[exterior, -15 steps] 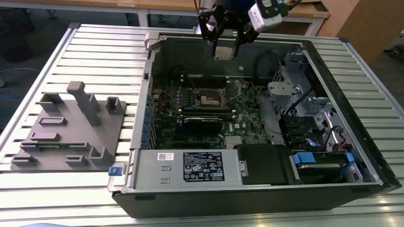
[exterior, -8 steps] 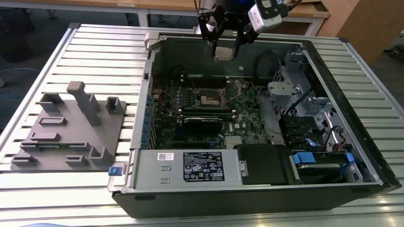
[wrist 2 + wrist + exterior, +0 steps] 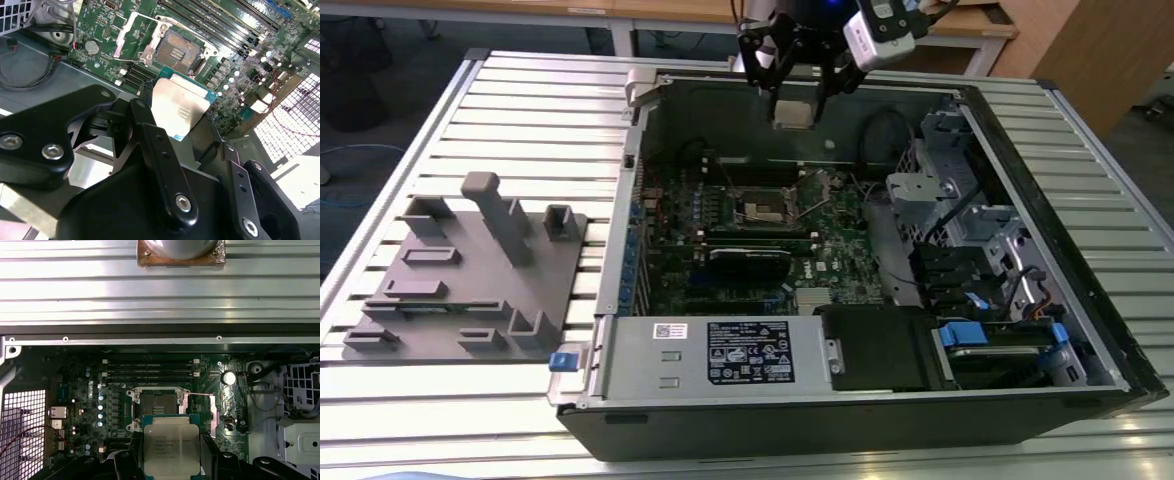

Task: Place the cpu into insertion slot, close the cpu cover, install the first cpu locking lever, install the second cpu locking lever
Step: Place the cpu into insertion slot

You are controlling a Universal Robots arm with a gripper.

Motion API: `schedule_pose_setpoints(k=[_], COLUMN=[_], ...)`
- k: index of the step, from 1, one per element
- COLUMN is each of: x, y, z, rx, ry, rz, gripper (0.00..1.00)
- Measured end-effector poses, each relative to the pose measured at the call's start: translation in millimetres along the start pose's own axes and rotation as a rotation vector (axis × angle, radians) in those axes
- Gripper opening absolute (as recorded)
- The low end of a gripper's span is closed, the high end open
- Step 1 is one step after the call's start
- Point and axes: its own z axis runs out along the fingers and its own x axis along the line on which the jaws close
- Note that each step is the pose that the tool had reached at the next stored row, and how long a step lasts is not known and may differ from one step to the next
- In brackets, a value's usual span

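My gripper [image 3: 791,108] is shut on the cpu [image 3: 791,113], a flat square chip with a dull silver top, held by two opposite edges high above the back of the open computer case. In both wrist views the cpu [image 3: 180,107] [image 3: 170,447] sits between the black fingers [image 3: 147,132]. The insertion slot [image 3: 765,206] [image 3: 177,50] [image 3: 157,402] lies bare on the green motherboard, well below the chip. The cpu cover [image 3: 124,37] [image 3: 202,412], a thin silvery frame, stands flipped open beside the slot. I can make out the locking levers.
The black case's back wall [image 3: 720,85] runs just under the gripper. Long black memory slots [image 3: 150,367] lie beside the socket. A power supply with a label sticker [image 3: 750,352] fills the case's front. A grey fixture plate [image 3: 467,280] stands on the slatted table at the exterior view's left.
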Motion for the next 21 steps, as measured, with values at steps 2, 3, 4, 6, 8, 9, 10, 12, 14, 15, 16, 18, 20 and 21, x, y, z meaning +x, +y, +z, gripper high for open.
schedule_pose_setpoints(k=[2, 3, 4, 6, 8, 9, 10, 12, 14, 15, 16, 18, 20, 21], x=[0.0, 0.0, 0.0, 0.0, 3.7, 3.7, 3.7, 3.6, 3.6, 3.6, 3.6, 3.6, 3.6, 3.6], y=[0.0, 0.0, -0.1, -0.1, -0.3, -0.3, -0.3, -0.3, -0.4, -0.5, -0.5, -0.6, -0.7, -0.7], z=[0.3, 0.7, 1.0, 1.4, 2.1, 2.1, 2.1, 2.9, 3.8, 4.4, 4.9, 5.7, 6.1, 6.7], rx=[-0.0002, -0.0002, -0.0002, 0.0, 0.0, -0.0001, 0.0, -0.0003, -0.0001, -0.0002, -0.0002, -0.0001, 0.0, -0.0002], ry=[-0.0001, -0.0006, -0.0012, -0.0018, -0.003, -0.003, -0.0031, -0.0039, -0.0046, -0.0051, -0.0055, -0.0064, -0.0068, -0.0072], rz=[0.0, 0.0, 0.0, 0.0, 0.0, 0.0, 0.0, 0.0, 0.0, 0.0, 0.0, -0.001, -0.001, -0.001], gripper=[0.54, 0.54, 0.54, 0.54, 0.54, 0.54, 0.54, 0.54, 0.54, 0.54, 0.54, 0.54, 0.54, 0.54])
